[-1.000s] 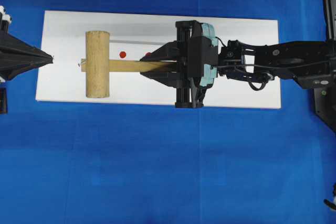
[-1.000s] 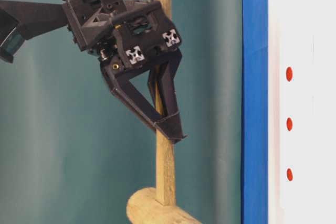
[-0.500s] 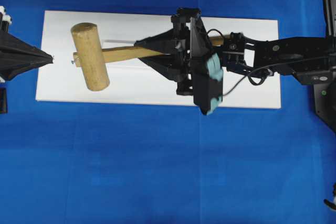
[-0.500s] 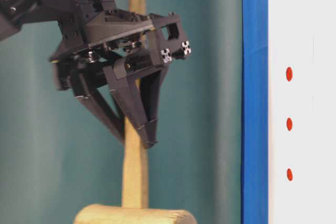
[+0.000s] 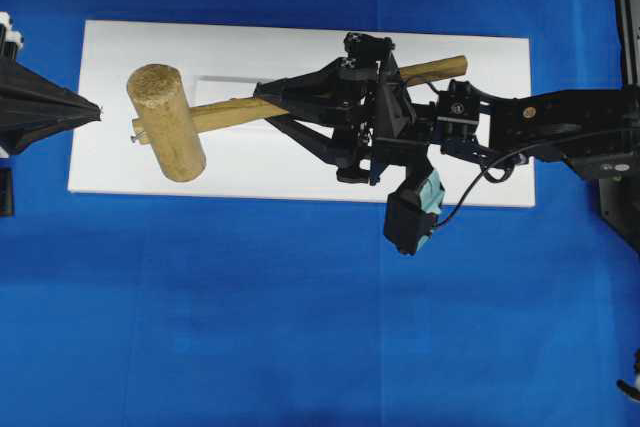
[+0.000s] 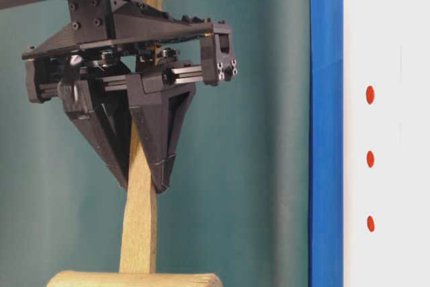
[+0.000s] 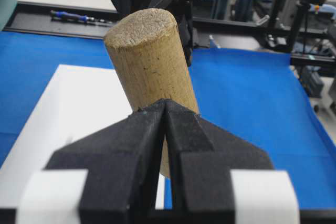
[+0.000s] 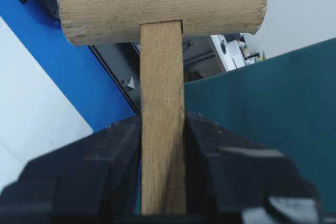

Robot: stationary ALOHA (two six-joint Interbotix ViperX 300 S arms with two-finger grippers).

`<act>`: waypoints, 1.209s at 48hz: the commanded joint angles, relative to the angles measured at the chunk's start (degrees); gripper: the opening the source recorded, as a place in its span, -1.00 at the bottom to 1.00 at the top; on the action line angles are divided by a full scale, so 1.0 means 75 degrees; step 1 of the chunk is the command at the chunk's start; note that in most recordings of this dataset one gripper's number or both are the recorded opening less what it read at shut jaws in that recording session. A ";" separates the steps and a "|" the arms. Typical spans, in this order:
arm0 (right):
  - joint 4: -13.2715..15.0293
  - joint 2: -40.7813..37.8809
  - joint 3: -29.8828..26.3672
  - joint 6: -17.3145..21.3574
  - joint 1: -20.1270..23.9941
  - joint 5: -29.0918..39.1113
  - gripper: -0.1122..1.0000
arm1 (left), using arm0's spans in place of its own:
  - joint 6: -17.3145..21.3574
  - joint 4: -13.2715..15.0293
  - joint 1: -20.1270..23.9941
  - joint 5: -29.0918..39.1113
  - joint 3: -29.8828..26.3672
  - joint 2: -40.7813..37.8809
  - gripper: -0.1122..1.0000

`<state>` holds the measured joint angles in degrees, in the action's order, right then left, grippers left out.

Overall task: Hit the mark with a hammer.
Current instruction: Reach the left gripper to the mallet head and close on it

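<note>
The right gripper (image 5: 268, 99) is clamped on the handle of the hammer (image 5: 166, 122), holding its head raised above the white strip (image 5: 120, 162) in the wind-up, so next comes a downward swing onto the mark (image 6: 370, 223), while the left gripper (image 7: 166, 109) rests closed and empty.

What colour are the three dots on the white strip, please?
Red: the dots on the white strip show best in the table-level view.
</note>
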<state>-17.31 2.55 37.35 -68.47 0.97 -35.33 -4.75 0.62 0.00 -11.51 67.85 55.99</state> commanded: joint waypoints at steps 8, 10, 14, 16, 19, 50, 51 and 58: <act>-0.0012 0.0281 -0.0105 0.0000 0.0012 -0.0141 -0.63 | -0.0152 0.0012 0.0059 -0.0105 -0.0094 -0.0035 -0.80; -0.0012 0.0281 -0.0105 0.0000 0.0012 -0.0141 -0.63 | -0.0223 0.0012 0.0070 -0.0152 -0.0094 -0.0035 -0.79; -0.0012 0.0281 -0.0105 0.0000 0.0012 -0.0141 -0.63 | -0.0457 0.0023 0.0105 -0.0199 -0.0094 -0.0047 -0.77; -0.0012 0.0281 -0.0117 0.0000 0.0023 -0.0129 -0.63 | -0.0562 0.0023 0.0117 -0.0199 -0.0094 -0.0047 -0.70; -0.0023 0.0281 -0.0117 0.0000 0.0012 -0.0141 -0.63 | -0.0727 0.0012 0.0117 -0.0199 -0.0094 -0.0047 -0.49; -0.0023 0.0281 -0.0164 0.0000 0.0012 -0.0152 -0.63 | -0.1090 0.0023 0.0176 -0.1230 -0.0234 -0.1043 0.89; -0.0023 0.0281 -0.0152 -0.0012 0.0012 -0.0152 -0.63 | -0.1090 0.0023 0.0188 -0.1336 -0.0258 -0.1172 0.89; -0.0023 0.0281 -0.0152 -0.0012 -0.0012 -0.0141 -0.63 | -0.1090 0.0012 0.0188 -0.1875 -0.0586 -0.2039 0.89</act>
<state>-17.40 2.46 37.27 -68.73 0.88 -35.42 -12.83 0.62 1.14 -23.29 65.92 43.68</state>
